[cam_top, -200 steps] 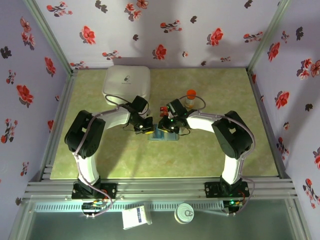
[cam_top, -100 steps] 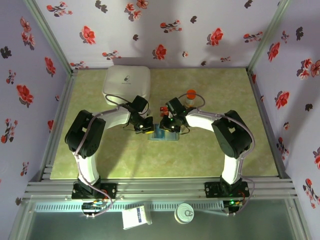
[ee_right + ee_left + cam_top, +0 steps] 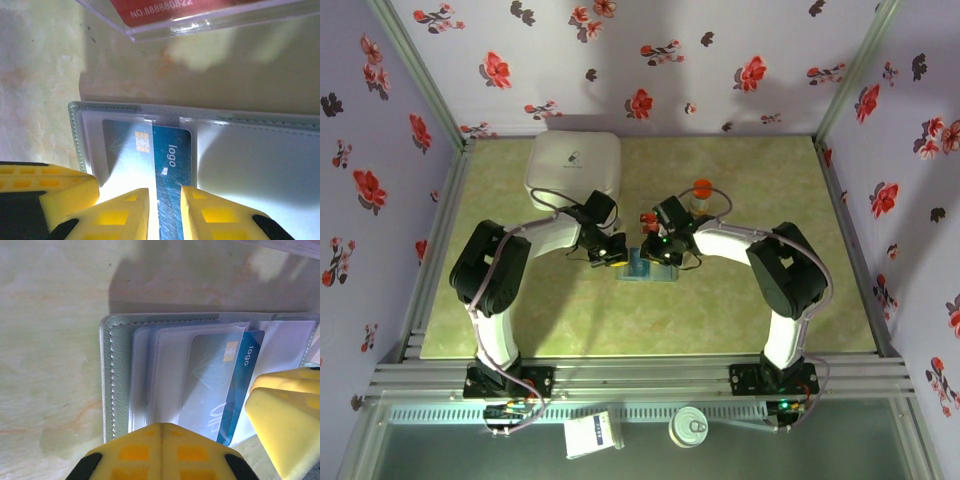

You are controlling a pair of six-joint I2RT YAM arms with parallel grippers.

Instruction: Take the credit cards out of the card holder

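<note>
Right hand open at blue card (image 3: 173,156), left hand (image 3: 161,429) closed, green tabletop (image 3: 763,315), floral walls (image 3: 720,60)

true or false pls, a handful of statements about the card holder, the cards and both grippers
1. The card holder lies open on the table. True.
2. The blue card is fully out of the holder. False: part of it sits under a clear sleeve, and the right gripper is open at its free end.
3. The left gripper is wide open. False: its fingers are shut together, at the holder's edge.
4. A red card shows beyond the holder's far edge. True.
5. The orange-capped bottle sits on top of the white box. False: it stands on the table, apart from the box.
</note>
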